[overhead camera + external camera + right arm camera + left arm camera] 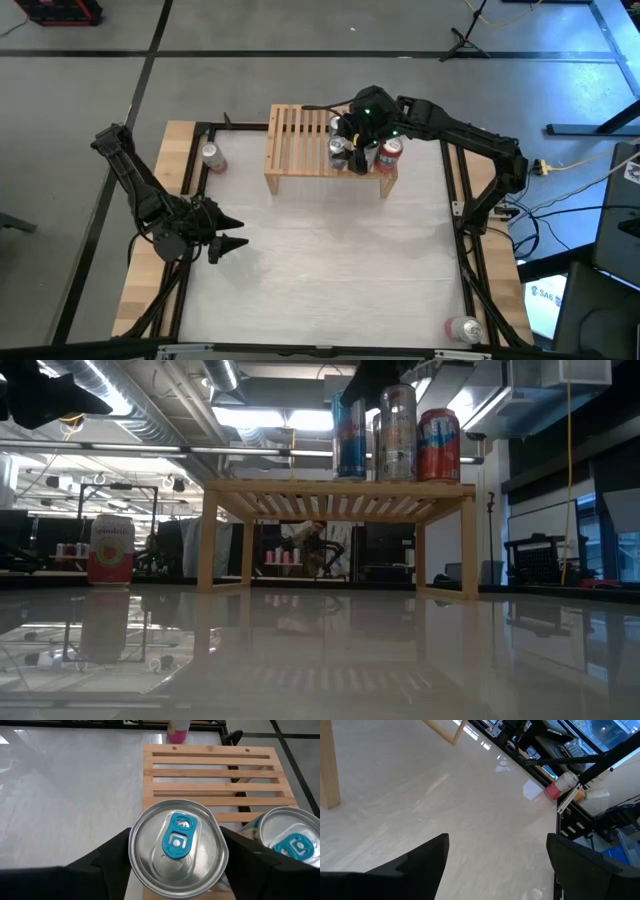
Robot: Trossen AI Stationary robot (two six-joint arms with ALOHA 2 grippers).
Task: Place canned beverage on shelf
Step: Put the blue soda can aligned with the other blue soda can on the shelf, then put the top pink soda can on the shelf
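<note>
The light-wood shelf stands at the table's far middle, and four cans stand upright at the right end of its slatted top. My right gripper is over them, coming down at a slant. It is open, one finger on each side of a silver can with a blue tab. A second blue-tab can stands right beside it, and a red can is at the shelf's right end. My left gripper waits open over the table's left side with nothing between its fingers. My right gripper has a finger close by each side of the silver can's wall, reaching down at a slant from the table's right. The can's rim hides the wall, so I cannot tell whether the fingers touch it. The can stands upright on the slats.
A pink-and-white can stands on the table left of the shelf. Another can stands upright at the near right corner. The slats left of the cans are bare. A broad white tabletop stretches in front of the shelf.
</note>
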